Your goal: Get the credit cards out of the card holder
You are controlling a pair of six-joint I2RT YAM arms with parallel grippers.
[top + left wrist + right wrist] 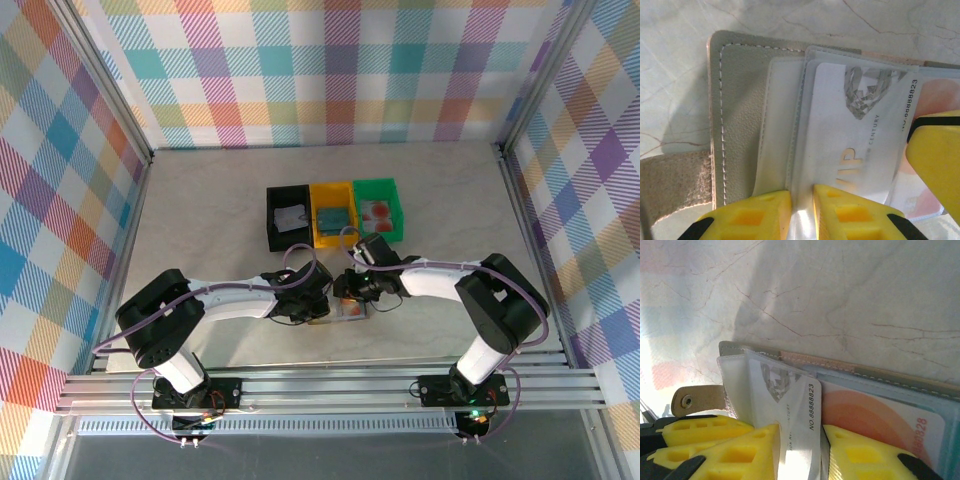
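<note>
A: Right, left gripper (801,202): what's it doing?
B: It sits at the near edge of the holder (740,115). Jaws almost together, nipping the rim of the clear pocket.
A: Right gripper (801,434)?
B: It's part open at the white card's long edge. Seen from the left wrist, one of its fingers (935,165) lies over the card's corner.
A: Is the card out?
B: Can't tell. It lies tilted across the clear pocket, printed side up. Whether its far end is inside the sleeve isn't clear.
A: And the holder?
B: It's lying open and flat on the table (840,290), mid-table, between the two grippers. The pink card (875,415) is in the other panel's pocket, and the strap (697,400) with its snap sticks out to one side.
A: Further back?
B: Three trays touching in a row, apart from the holder: black tray (270,220), yellow tray (333,186), green tray (401,210). Each has something flat inside — pale, teal and reddish in that order, too small to read.
</note>
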